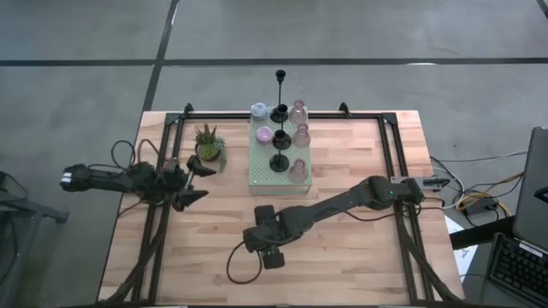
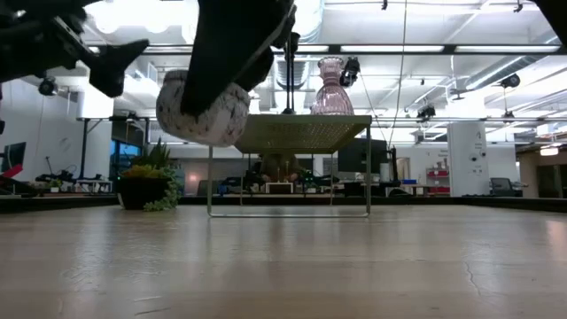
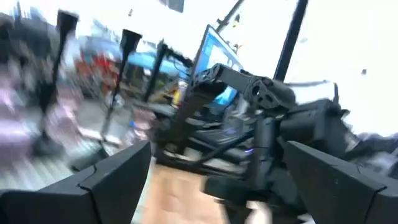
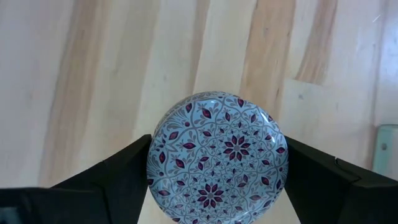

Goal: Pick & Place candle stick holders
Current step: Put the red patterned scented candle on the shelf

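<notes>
My right gripper (image 1: pixel 261 241) hangs over the table's near middle, shut on a stubby round candle stick holder (image 4: pixel 217 155) with a pale blue top patterned in purple flowers. In the low view that holder (image 2: pixel 199 111) is clear of the table. More holders stand by their bases on the pale green board (image 1: pixel 257 175) at the far middle: black stemmed ones (image 1: pixel 280 111), pink glass ones (image 1: pixel 298 169), and pastel ones (image 1: pixel 265 134). My left gripper (image 1: pixel 193 184) is open and raised at the table's left, with nothing between its fingers (image 3: pixel 118 180). My right gripper pinches the round holder by two opposite sides of its rim (image 4: pixel 153 168) between its two fingers (image 4: pixel 118 177). The fingers come from above, slanting down. The holder is lifted clear of the table, its patterned top toward the wrist camera.
A small green potted plant (image 1: pixel 208 145) stands left of the board. The board rests on thin wire legs (image 2: pixel 209 182) above the table. Bare wood lies across the near half of the table (image 1: pixel 342 265). Black frame rails (image 1: pixel 398 162) run along both sides.
</notes>
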### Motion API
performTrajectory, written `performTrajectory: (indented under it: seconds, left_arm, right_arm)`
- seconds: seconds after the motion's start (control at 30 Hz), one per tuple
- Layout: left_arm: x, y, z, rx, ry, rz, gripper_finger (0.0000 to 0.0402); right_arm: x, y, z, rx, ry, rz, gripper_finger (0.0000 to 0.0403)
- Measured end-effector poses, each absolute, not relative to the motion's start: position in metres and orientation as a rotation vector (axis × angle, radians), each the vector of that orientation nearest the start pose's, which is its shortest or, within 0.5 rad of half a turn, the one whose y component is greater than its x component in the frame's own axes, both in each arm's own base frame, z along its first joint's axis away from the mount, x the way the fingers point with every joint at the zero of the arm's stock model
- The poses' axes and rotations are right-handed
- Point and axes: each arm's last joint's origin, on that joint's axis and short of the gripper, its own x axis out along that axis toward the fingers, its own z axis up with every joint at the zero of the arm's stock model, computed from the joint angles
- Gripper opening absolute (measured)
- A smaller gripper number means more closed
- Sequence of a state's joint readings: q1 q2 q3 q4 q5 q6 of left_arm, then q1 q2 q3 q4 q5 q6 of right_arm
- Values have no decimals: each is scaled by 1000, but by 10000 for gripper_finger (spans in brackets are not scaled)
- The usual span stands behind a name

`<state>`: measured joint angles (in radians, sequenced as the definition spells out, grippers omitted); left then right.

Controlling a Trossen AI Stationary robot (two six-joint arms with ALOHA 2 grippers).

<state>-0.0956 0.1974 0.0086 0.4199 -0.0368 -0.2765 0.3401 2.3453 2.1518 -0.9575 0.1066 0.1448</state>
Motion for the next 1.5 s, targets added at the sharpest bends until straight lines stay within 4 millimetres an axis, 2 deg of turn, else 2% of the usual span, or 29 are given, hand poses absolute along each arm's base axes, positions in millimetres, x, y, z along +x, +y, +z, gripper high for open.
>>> performTrajectory:
  seconds: [0.13, 0.3, 0.57, 0.73, 0.83, 1.0, 1.13, 1.33, 1.5]
  left_arm:
    - [107, -9, 192, -496, -205, -109, 374]
    - [108, -10, 188, -488, -176, -136, 374]
    - [112, -9, 180, -500, -111, -65, 374]
    - [112, -11, 181, -558, -85, -142, 372]
    - [111, -16, 182, -494, -76, -226, 370]
    - [112, -25, 181, -362, -74, -261, 369]
    - [114, -33, 182, -285, -99, -237, 369]
    - [117, -42, 178, -210, -45, -184, 369]
    - [120, -51, 176, -171, -25, -220, 369]
  right_arm:
    - [469, 161, 219, -153, 1127, 115, 305]
    - [467, 161, 221, -173, 1142, 116, 303]
    - [467, 161, 233, -175, 1132, 121, 304]
    - [468, 159, 238, -177, 1125, 117, 304]
    - [469, 157, 241, -182, 1117, 120, 305]
    - [469, 156, 245, -187, 1106, 124, 303]
    - [469, 155, 249, -189, 1102, 125, 306]
    - [469, 154, 254, -191, 1097, 126, 305]
    - [469, 155, 260, -176, 1078, 132, 306]
